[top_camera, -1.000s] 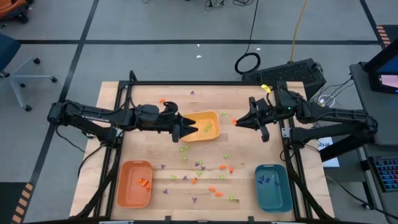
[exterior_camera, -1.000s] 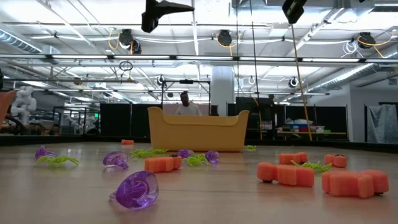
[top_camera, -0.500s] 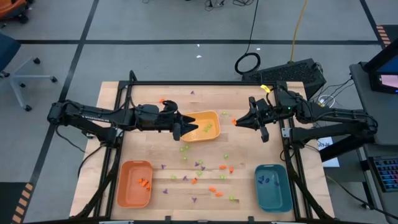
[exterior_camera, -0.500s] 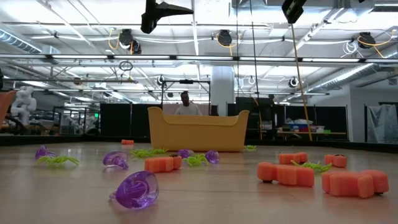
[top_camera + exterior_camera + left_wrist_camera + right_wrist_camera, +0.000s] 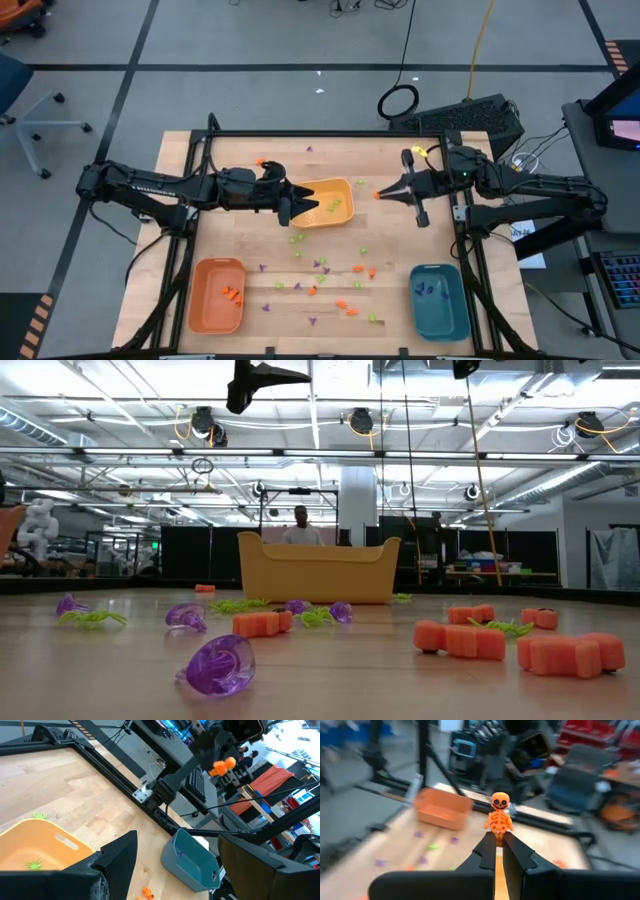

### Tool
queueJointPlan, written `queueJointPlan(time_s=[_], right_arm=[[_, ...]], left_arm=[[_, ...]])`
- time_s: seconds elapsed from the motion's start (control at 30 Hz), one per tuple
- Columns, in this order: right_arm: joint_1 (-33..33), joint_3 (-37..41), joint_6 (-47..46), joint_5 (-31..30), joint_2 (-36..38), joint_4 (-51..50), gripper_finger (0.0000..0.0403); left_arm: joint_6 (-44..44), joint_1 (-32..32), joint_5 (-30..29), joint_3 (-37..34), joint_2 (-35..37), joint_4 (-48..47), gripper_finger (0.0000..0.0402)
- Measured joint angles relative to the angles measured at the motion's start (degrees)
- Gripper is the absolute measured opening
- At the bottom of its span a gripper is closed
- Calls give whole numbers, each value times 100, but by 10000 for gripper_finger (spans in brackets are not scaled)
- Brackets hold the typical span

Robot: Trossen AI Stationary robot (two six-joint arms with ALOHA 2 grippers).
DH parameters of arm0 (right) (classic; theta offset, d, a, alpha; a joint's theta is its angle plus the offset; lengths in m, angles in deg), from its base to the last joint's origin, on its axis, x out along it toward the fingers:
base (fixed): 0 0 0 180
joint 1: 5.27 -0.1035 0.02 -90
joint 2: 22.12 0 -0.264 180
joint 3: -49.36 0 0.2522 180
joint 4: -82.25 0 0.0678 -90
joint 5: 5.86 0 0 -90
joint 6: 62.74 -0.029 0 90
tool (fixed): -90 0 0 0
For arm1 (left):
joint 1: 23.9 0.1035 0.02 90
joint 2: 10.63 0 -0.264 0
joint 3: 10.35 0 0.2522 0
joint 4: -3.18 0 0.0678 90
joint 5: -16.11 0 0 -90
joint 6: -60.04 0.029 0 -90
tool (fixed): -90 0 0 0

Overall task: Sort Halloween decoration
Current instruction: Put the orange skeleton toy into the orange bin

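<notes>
My right gripper [image 5: 383, 194] hangs above the table's far right part, shut on an orange skeleton figure [image 5: 499, 816], a piece of the Halloween decoration. The skeleton also shows in the left wrist view [image 5: 221, 766]. My left gripper [image 5: 303, 207] hovers open over the left end of the yellow tray [image 5: 340, 188] with nothing between its fingers [image 5: 122, 852]. Many tiny orange, green and purple pieces [image 5: 320, 272] lie loose on the table's middle. My right gripper pinches the skeleton's legs [image 5: 498, 836] between its two fingertips. The fingers lie about level and point toward the table's left. The skeleton sticks out past the fingertips, head farthest out, lifted clear of the table.
The orange tray [image 5: 205, 300] at the near left holds orange pieces, and the teal tray [image 5: 445, 310] at the near right holds purple ones. Green pieces lie in the yellow tray. A black frame [image 5: 300, 133] borders the table. A person [image 5: 301, 525] stands far behind.
My right gripper has rolled about its own long axis while staying in place, still shut on the skeleton. My left gripper has kept still.
</notes>
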Motion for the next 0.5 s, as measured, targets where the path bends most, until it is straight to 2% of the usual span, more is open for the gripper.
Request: queueJointPlan(time_s=[0.13, 0.5], right_arm=[[4, 0, 415, -502, 2, 5, 0], [-20, 0, 609, -462, 96, 22, 0]], left_arm=[[0, 0, 0, 0, 0, 0, 276], [-17, 0, 0, 0, 0, 33, 276]])
